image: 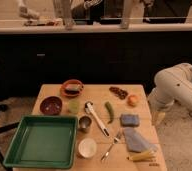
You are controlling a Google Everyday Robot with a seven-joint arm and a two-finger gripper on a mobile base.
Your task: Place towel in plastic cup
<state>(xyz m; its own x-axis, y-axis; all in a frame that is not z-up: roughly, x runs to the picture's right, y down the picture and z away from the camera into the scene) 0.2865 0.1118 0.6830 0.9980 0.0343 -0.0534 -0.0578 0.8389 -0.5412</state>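
The towel, a flat grey-blue cloth, lies near the table's front right corner. The plastic cup, small and pale green, stands upright left of the table's middle, between a red bowl and a white utensil. My white arm bends in from the right, off the table. Its lower end with the gripper hangs beside the table's right edge, well right of the towel and holding nothing.
A blue pad lies just behind the towel. A metal cup and a white cup stand beside the green tray. Also on the table: red bowl, orange bowl, green pepper, orange fruit, fork.
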